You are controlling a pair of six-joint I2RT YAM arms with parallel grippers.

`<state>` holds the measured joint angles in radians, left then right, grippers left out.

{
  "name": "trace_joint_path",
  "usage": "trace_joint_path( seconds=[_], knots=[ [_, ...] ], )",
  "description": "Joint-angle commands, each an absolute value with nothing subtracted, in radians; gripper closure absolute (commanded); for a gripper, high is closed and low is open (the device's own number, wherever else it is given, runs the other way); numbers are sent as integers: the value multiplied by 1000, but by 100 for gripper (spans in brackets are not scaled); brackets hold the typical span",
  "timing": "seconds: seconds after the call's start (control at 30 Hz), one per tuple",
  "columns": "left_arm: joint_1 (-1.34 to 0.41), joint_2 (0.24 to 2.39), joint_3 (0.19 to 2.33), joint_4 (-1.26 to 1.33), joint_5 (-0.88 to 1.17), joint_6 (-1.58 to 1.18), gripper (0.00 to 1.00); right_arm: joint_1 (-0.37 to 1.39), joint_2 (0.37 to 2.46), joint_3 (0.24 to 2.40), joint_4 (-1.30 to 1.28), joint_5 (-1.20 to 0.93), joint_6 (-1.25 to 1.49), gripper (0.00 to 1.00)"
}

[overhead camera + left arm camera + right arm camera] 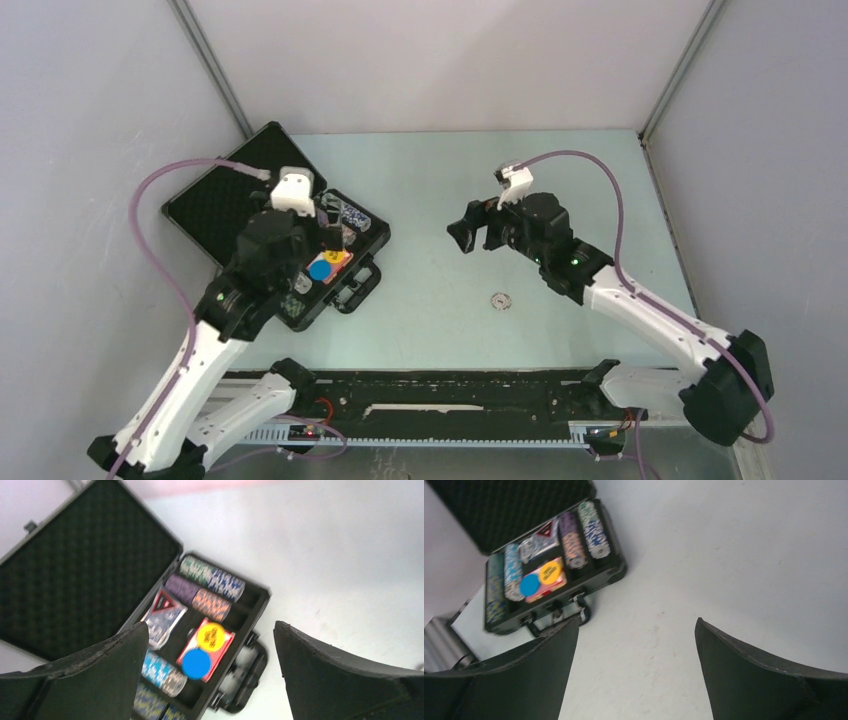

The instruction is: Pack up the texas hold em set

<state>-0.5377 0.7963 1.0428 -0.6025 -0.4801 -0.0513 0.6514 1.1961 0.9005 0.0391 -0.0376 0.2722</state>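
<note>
Since the left gripper (211, 627) hangs wide open and empty over the briefcase (205, 205) at 10 o'clock on the table (560, 200) and the right gripper (636, 621) gapes empty too, we figure the flat disc (500, 299) at its 5 o'clock could skid off under a sloppy pinch.

The left fingers (95, 675) and right fingers (759, 675) stand wide apart.
</note>
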Motion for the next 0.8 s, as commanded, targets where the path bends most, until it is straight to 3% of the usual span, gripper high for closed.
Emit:
trace_joint_path(
  seconds=[0.0,0.23,0.53,0.77],
  knots=[
    [-539,705,1009,-376,-399,-92,0,680,1096,954,-262,-40,346,2],
    [-498,576,882,-340,-278,-111,0,662,1101,983,-512,-133,504,0],
    [-504,561,894,-385,-179,-91,0,638,1444,1247,-949,-145,436,0],
    [-511,539,891,-380,-142,-91,0,622,1653,1293,-1027,-39,383,3]
  ],
)
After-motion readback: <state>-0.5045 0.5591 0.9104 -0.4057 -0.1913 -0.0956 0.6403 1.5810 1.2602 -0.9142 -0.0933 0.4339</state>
